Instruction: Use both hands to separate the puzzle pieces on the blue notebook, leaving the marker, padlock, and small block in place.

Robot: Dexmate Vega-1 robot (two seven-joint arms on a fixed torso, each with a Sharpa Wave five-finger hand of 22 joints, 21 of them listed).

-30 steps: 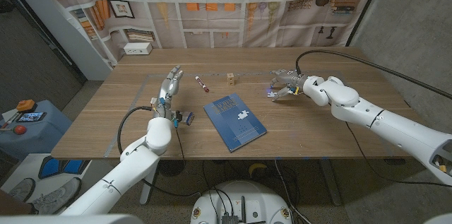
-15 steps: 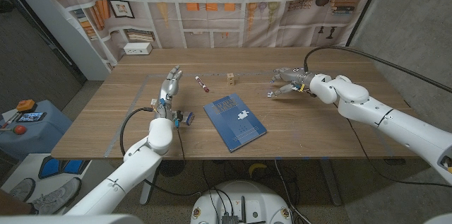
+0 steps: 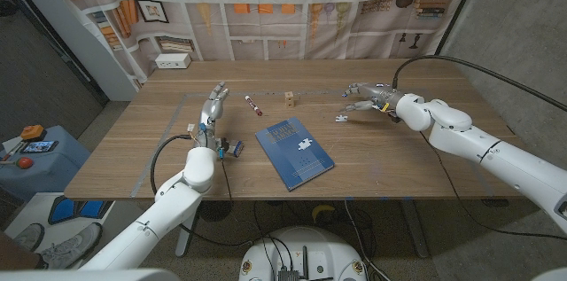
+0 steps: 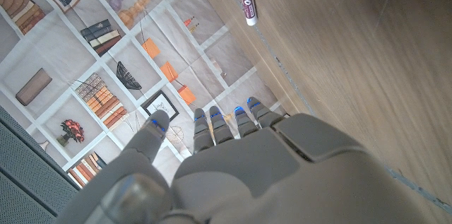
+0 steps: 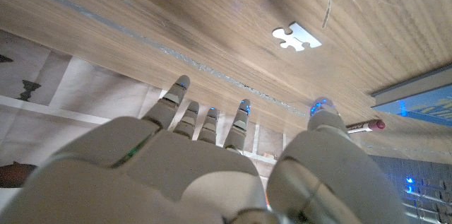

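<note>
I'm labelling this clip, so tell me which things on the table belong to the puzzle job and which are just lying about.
Job:
blue notebook
puzzle piece on the notebook
puzzle piece on the table
right hand
left hand

Lying about:
marker
small block
padlock

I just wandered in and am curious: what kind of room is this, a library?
Probably a robot test room, not a library. The bookshelves are printed on a hung cloth backdrop, cables trail from the arms across a plain wooden table, and small practice props sit out, such as a blue notebook.
</note>
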